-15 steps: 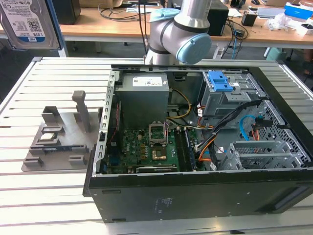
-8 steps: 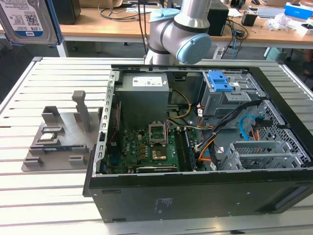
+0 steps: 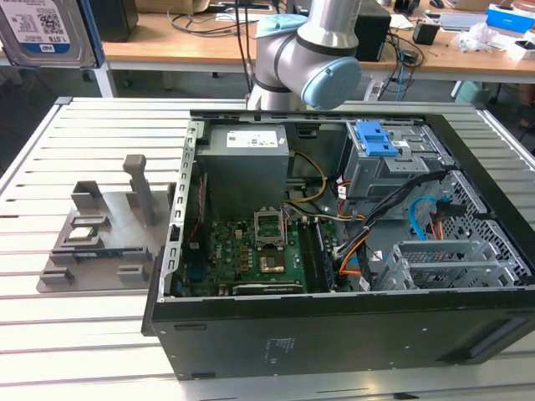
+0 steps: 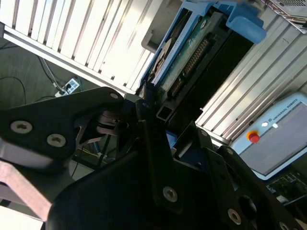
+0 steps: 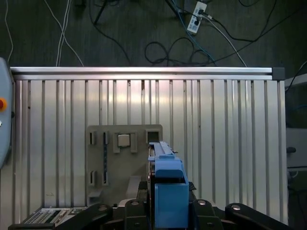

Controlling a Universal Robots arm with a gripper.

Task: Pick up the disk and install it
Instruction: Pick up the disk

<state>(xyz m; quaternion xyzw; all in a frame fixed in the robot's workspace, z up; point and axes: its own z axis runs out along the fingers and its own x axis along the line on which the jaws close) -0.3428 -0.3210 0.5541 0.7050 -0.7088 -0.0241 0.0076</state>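
Gripper is clamped on the disk, which is held on its edge, high above the slatted table, over one edge of the grey stand. Open computer case lies just beside the stand, toward the exterior view's right.
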